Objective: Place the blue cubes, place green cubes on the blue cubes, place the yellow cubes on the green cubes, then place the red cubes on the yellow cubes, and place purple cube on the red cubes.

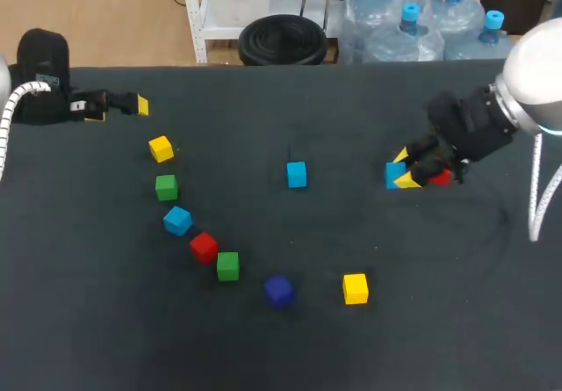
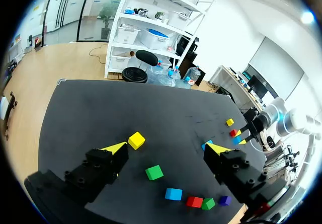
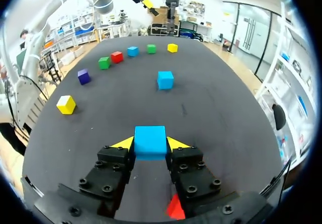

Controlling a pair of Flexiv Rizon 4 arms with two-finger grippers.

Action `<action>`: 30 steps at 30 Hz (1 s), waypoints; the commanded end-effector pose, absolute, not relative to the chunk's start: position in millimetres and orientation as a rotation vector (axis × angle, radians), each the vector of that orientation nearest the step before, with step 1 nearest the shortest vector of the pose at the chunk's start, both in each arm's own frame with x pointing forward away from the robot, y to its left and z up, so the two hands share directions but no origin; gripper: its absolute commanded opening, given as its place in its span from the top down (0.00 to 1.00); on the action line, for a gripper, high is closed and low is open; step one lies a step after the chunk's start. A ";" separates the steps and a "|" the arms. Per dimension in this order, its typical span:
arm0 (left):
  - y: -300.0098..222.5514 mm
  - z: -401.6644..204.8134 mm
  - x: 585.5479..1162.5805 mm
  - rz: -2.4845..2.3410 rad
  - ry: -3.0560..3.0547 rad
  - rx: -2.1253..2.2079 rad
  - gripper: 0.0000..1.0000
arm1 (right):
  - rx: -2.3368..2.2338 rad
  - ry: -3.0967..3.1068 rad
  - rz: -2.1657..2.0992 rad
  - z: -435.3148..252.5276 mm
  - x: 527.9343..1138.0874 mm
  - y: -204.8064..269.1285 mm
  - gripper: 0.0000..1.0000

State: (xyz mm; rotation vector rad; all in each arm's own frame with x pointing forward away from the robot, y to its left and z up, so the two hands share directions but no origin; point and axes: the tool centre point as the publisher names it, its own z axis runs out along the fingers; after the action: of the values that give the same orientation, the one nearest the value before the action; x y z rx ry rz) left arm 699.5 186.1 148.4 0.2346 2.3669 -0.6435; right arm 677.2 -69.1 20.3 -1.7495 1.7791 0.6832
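My right gripper [image 1: 405, 170] [image 3: 150, 144] is shut on a blue cube [image 1: 394, 175] [image 3: 150, 141] at the table's right side, low over the cloth. A red cube [image 1: 443, 177] [image 3: 175, 207] lies just behind its fingers. Ahead of it, near the middle, sits a second blue cube [image 1: 297, 174] [image 3: 165, 79]. On the left runs a curved row: yellow cube [image 1: 161, 148] [image 2: 136, 140], green cube [image 1: 166, 186] [image 2: 154, 172], blue cube [image 1: 177, 220], red cube [image 1: 204, 247], green cube [image 1: 227, 265], purple cube [image 1: 279, 290]. Another yellow cube [image 1: 355, 288] [image 3: 66, 104] sits near the front. My left gripper [image 1: 123, 107] [image 2: 166, 147] hangs open at the far left, holding nothing.
The black cloth-covered table [image 1: 421, 321] holds nothing besides the cubes. My left arm's white cable [image 1: 10, 110] loops at the left edge, and my right arm's white cable [image 1: 536, 206] hangs at the right edge.
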 end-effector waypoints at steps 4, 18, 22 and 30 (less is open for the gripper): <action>185.1 149.6 699.9 -0.637 2.373 0.232 0.00 | -1.793 1.754 0.660 15.1 693.5 -44.5 1.00; 185.1 149.6 699.9 -0.637 2.373 0.232 0.00 | -1.867 1.669 0.679 7.5 706.3 2.4 1.00; 185.1 149.6 699.9 -0.637 2.373 0.232 0.00 | -1.866 1.664 0.692 5.8 708.5 9.9 1.00; 185.1 149.6 699.9 -0.637 2.373 0.232 0.00 | -1.822 1.685 0.721 2.1 712.5 19.4 1.00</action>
State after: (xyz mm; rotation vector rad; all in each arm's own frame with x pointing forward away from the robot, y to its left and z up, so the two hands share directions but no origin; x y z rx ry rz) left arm 699.5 186.1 148.4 0.2346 2.3669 -0.6435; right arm 708.9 17.0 5.0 -1.8219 1.6876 0.7130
